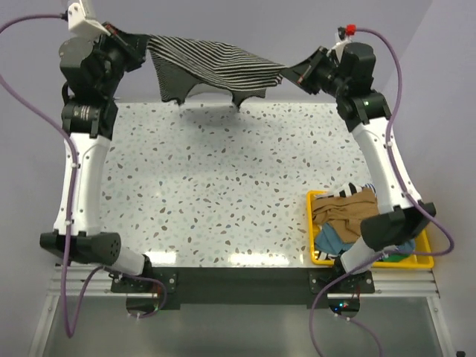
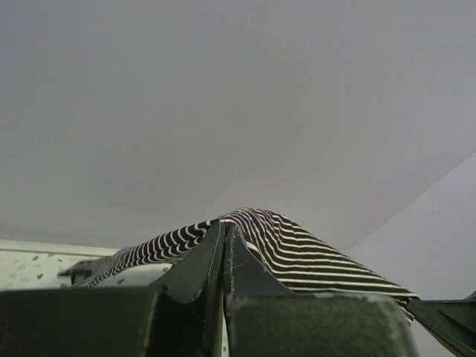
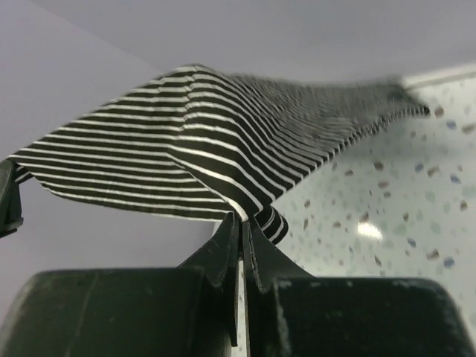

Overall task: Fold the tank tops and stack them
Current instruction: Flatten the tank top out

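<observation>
A black-and-white thin-striped tank top [image 1: 216, 68] hangs stretched in the air above the far edge of the table, between my two grippers. My left gripper [image 1: 141, 41] is shut on its left end; in the left wrist view the gripper [image 2: 224, 227] pinches the striped cloth [image 2: 297, 249]. My right gripper [image 1: 291, 76] is shut on its right end; in the right wrist view the gripper [image 3: 242, 218] pinches the cloth [image 3: 186, 126]. A tan-brown tank top [image 1: 344, 210] lies in the yellow bin [image 1: 424, 256] with teal cloth [image 1: 332, 238] under it.
The speckled white table [image 1: 223, 193] lies below the hanging top. The yellow bin stands at the front right, beside the right arm's base. A striped piece [image 1: 349, 190] shows at the bin's far edge. A grey wall stands behind the table.
</observation>
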Tool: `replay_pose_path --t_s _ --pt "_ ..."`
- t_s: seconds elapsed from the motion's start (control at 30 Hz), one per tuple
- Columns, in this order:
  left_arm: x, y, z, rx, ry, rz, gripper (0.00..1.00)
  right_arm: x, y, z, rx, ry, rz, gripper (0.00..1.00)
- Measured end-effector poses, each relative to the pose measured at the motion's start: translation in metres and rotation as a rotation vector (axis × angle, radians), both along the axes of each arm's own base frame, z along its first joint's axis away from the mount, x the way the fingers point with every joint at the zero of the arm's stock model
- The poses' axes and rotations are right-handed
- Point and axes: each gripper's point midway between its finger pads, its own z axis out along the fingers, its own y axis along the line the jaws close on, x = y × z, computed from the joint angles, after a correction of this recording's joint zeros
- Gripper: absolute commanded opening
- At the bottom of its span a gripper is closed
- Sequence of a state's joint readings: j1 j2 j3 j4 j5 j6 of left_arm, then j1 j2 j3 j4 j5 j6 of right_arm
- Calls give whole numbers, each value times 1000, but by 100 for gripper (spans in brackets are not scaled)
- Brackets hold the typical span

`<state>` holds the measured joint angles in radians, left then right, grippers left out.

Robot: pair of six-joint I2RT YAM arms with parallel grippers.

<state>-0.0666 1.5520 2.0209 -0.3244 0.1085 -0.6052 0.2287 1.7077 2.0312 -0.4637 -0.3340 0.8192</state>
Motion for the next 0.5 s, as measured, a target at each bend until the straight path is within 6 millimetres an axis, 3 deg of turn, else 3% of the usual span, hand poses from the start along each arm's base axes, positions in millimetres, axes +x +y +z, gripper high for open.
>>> replay_pose_path --t_s 0.1,0.17,0.2,0.27,0.3,0.33,0.37,0.4,0.43,0.47,0.5 --pt "-32 1 -25 1 27 -10 0 -39 -9 -31 -11 38 -1 0" --pt "-46 -1 -61 -3 66 -24 0 -56 -13 -71 -29 109 0 0" --pt "-52 -2 -89 -9 115 -34 0 -62 -14 -97 -37 145 0 0" --pt "-59 -5 -160 -28 231 -47 0 -75 -17 -169 -67 284 -1 6" --pt "-64 -6 -201 -39 307 -50 0 -83 -19 -210 -84 359 -2 18" --pt "-68 -7 -249 -49 403 -50 5 -96 -22 -254 -102 464 -5 31" --pt "-75 -7 -290 -55 487 -51 15 -113 -27 -296 -124 568 -8 53" --pt "-89 -7 -342 -59 606 -49 21 -133 -32 -331 -145 661 -12 62" --pt "-110 -7 -392 -65 729 -47 30 -151 -36 -356 -169 726 -11 68" --pt "-132 -7 -431 -71 830 -43 44 -171 -42 -379 -186 794 -13 75" --pt "-150 -6 -454 -68 896 -43 47 -186 -42 -389 -179 832 1 78"
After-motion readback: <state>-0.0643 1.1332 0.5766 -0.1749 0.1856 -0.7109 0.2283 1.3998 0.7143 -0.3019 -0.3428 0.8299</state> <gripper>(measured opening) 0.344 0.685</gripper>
